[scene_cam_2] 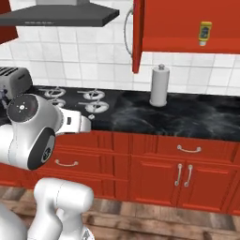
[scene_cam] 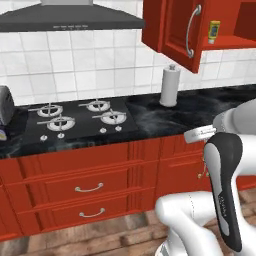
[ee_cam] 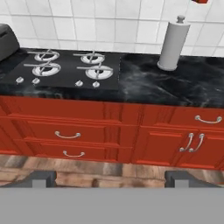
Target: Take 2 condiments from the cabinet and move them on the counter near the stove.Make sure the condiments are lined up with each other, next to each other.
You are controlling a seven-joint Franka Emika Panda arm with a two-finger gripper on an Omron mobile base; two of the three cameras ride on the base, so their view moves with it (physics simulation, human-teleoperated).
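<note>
A yellow squeeze bottle with a blue label, one of the condiments [scene_cam: 214, 31] [scene_cam_2: 205, 33], stands on the shelf of the open red cabinet [scene_cam: 227, 43] [scene_cam_2: 183, 44]. The cabinet door [scene_cam: 180, 30] hangs open toward the stove. The black stove [scene_cam: 80, 120] [scene_cam_2: 79, 101] [ee_cam: 65, 70] is set into the black marble counter [scene_cam: 210, 107] [scene_cam_2: 197, 119] [ee_cam: 192, 85]. My gripper [ee_cam: 110, 178] is open with nothing between its fingertips. It faces the counter and drawer fronts from a distance, well below the cabinet.
A tall grey cylinder with a knob top [scene_cam: 170, 86] [scene_cam_2: 159, 86] [ee_cam: 173, 43] stands on the counter right of the stove, below the cabinet. A silver toaster [scene_cam: 5, 105] [scene_cam_2: 14, 77] [ee_cam: 6, 41] sits left of the stove. A dark range hood [scene_cam: 70, 17] hangs above.
</note>
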